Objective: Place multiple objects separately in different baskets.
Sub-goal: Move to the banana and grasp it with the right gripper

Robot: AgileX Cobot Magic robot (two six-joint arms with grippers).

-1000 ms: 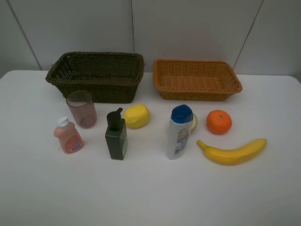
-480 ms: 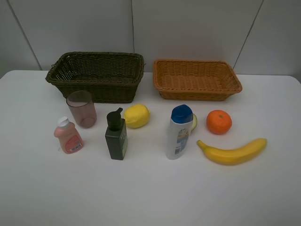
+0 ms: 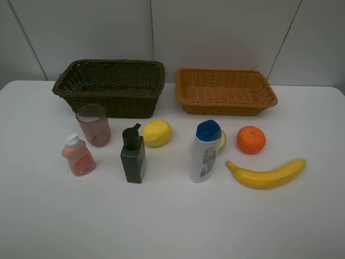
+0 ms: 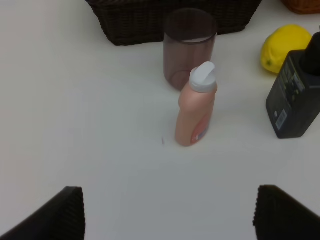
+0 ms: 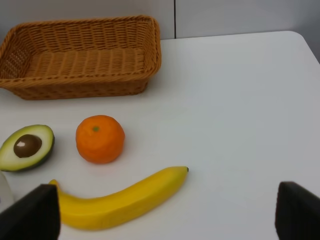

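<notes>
Exterior high: dark brown-green basket [image 3: 110,86] and orange-brown basket [image 3: 225,90] side by side at rear. In front, all on the table: pinkish cup [image 3: 94,125], pink bottle [image 3: 78,156], pump bottle [image 3: 133,156], lemon [image 3: 157,133], blue-capped bottle [image 3: 206,152], orange [image 3: 251,140], banana [image 3: 267,174].
Left wrist: left gripper [image 4: 170,215] spread wide, short of the upright pink bottle.
Right wrist: right gripper [image 5: 165,215] spread wide near the banana; halved avocado [image 5: 27,147] beside the orange.

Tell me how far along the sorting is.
Done: nothing; the dark brown-green wicker basket and the light orange-brown wicker basket show no items. In hand: nothing; the left gripper and right gripper are open. Left: the yellow banana, round orange, yellow lemon, halved avocado, white blue-capped bottle, dark green pump bottle, small pink bottle and translucent pinkish cup, all on the white table.
</notes>
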